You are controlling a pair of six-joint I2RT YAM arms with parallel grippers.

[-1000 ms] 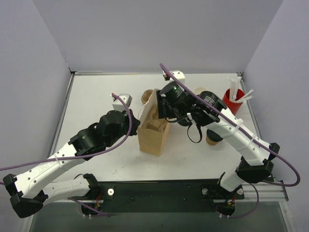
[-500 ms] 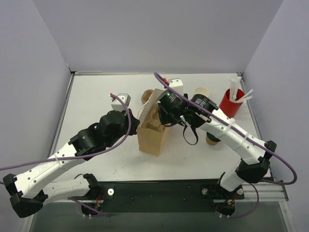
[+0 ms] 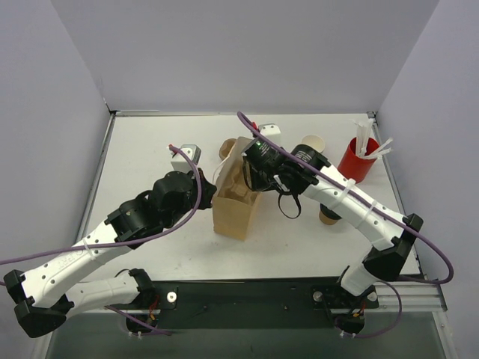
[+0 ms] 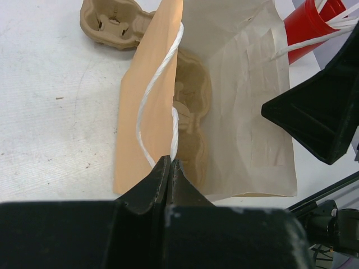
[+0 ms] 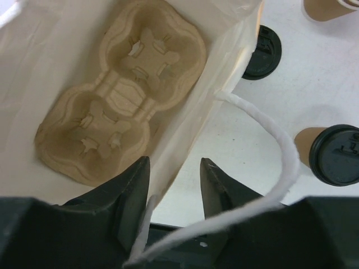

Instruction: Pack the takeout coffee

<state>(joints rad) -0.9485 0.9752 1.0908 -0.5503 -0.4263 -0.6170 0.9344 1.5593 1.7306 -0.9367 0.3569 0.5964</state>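
The brown paper bag (image 3: 238, 203) stands open mid-table with a moulded cup carrier (image 5: 120, 92) lying in its bottom. My left gripper (image 4: 170, 160) is shut on the bag's white cord handle (image 4: 162, 84) at its left rim, also seen from above as the left gripper (image 3: 211, 191). My right gripper (image 5: 175, 162) is open, its jaws straddling the bag's right wall near the other cord handle (image 5: 280, 145); from above the right gripper (image 3: 251, 178) is over that rim. The takeout coffee (image 3: 313, 142), a tan cup with a cream inside, stands apart behind the right arm.
A red cup (image 3: 357, 159) of white sticks stands at the far right. A tan cup with a black lid (image 5: 336, 154) and a loose black lid (image 5: 262, 51) sit right of the bag. A second carrier (image 4: 115, 22) lies behind the bag.
My right arm has swung left and down onto the bag's right rim, and its jaws have narrowed. The left gripper has kept its hold on the handle.
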